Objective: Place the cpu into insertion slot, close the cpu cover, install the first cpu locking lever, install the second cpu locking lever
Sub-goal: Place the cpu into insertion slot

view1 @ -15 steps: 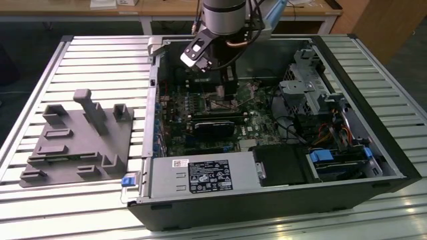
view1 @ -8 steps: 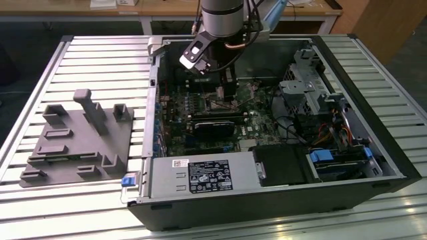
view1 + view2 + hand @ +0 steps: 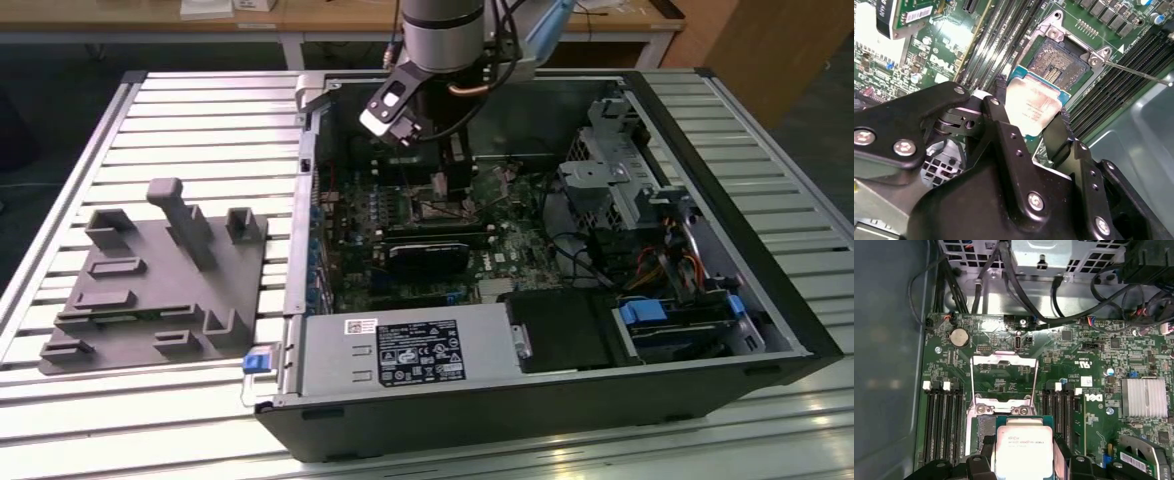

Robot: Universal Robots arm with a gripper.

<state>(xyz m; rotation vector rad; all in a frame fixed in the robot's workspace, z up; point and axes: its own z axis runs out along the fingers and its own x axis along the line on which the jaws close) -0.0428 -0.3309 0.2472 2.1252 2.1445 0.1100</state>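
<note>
– Over the board (image 3: 1094,370), inside the PC case (image 3: 561,420): which step are we on?

– Step one, I'd say. The gripper (image 3: 1031,107) is pinching the cpu (image 3: 1036,102) by two opp. edges, its black fingers (image 3: 1056,137) pressed onto it. The chip hangs over one edge of the insertion slot (image 3: 1059,62), not seated. Most of the pin field shows bare. Can't tell the gap.

– Cover?

– The cpu cover (image 3: 1004,360) is flipped up & open: a thin silvery frame w/ a big square window. One lever (image 3: 1139,74), a thin wire rod, stands swung out free. Nothing closed or locked yet.

– What does the move call for?

– My guess: chip square to the slot, level, corners matched, set down w/ no force, as the pins look fine & bendable. Little side room, since the metal rim looks snug to the chip.

– Materials?

– Chip: flat, rigid, a dull silver-beige metal lid on a green base. It's smooth, so it could slip if tilted. Slot: black, dark centre, shiny rim w/ screws. Long black memory slots (image 3: 944,417) flank it.

– Layout in the exterior view?

– From the slot, the black card (image 3: 427,255) is at 6 o'clock & the drive cage (image 3: 607,165) approx. at 3. The grey plastic tray (image 3: 154,280) sits outside the case at 9.
</note>
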